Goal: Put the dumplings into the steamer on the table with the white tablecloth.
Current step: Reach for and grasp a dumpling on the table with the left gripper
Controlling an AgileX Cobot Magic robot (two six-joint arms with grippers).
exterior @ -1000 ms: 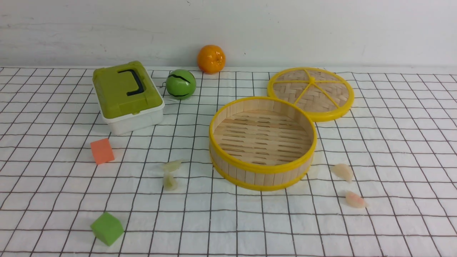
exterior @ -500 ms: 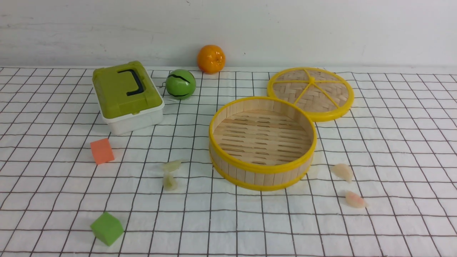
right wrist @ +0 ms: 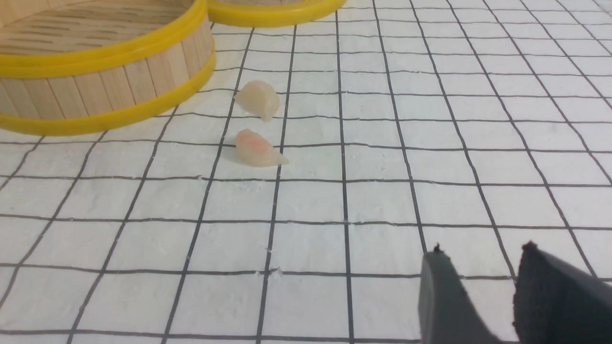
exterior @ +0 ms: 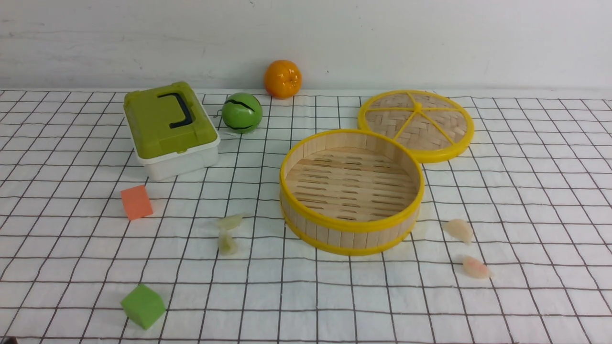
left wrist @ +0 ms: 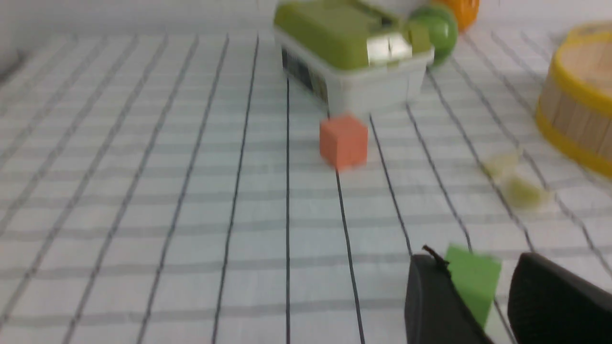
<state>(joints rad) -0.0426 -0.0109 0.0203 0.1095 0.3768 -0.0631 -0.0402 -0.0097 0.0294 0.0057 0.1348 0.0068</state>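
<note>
The steamer [exterior: 351, 224] stands empty at mid-table on the white tablecloth [exterior: 526, 191]. Two pale green dumplings [exterior: 230, 221] [exterior: 227, 243] lie left of it. Two pinkish-white dumplings [exterior: 459, 230] [exterior: 475, 267] lie right of it. Neither gripper shows in the front view. My left gripper [left wrist: 478, 260] is open and empty, well above the cloth, with the green dumplings [left wrist: 523, 193] ahead of it. My right gripper [right wrist: 483, 251] is open and empty, well short of the pink dumplings [right wrist: 256, 149] [right wrist: 258, 98] and the steamer [right wrist: 105, 81].
The woven lid [exterior: 416, 124] lies behind the steamer. A green-lidded box [exterior: 169, 129], a green ball [exterior: 242, 112] and an orange [exterior: 283, 79] stand at the back. An orange cube [exterior: 136, 202] and a green cube [exterior: 143, 306] lie at the left; the green cube [left wrist: 473, 277] is just beyond my left fingertips.
Nothing on the table has moved. A small dark edge has come into the bottom left corner of the front view.
</note>
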